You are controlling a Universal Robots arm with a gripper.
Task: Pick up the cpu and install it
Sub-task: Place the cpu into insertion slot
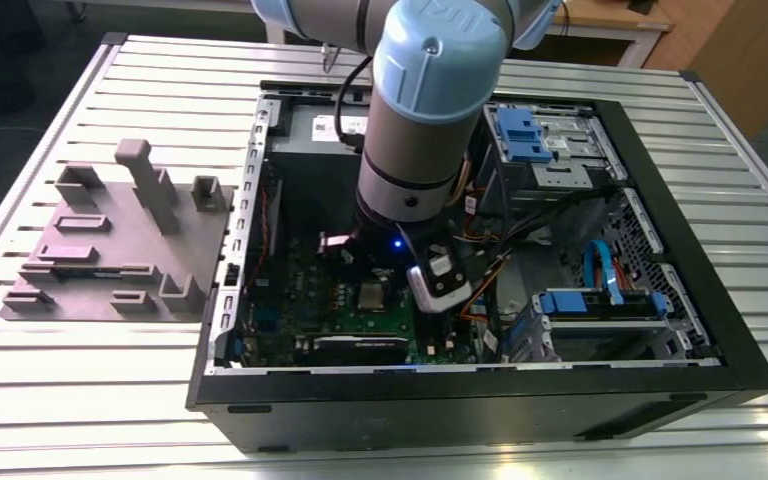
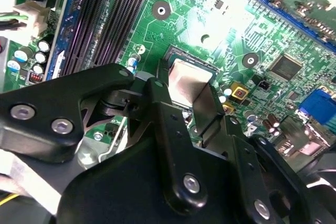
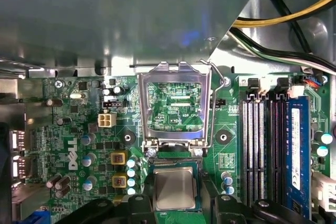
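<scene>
Square, shiny silver-topped cpu (image 3: 176,187) lies flat on the green motherboard (image 3: 173,106)

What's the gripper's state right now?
Gripper: flanks the cpu; it is part shut; whether it is holding it cannot be told.

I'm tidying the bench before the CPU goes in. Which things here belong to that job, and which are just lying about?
Job in hand: cpu; open socket frame; green motherboard.

Lying about: grey block tray; blue drive brackets; yellow and black cables.
</scene>
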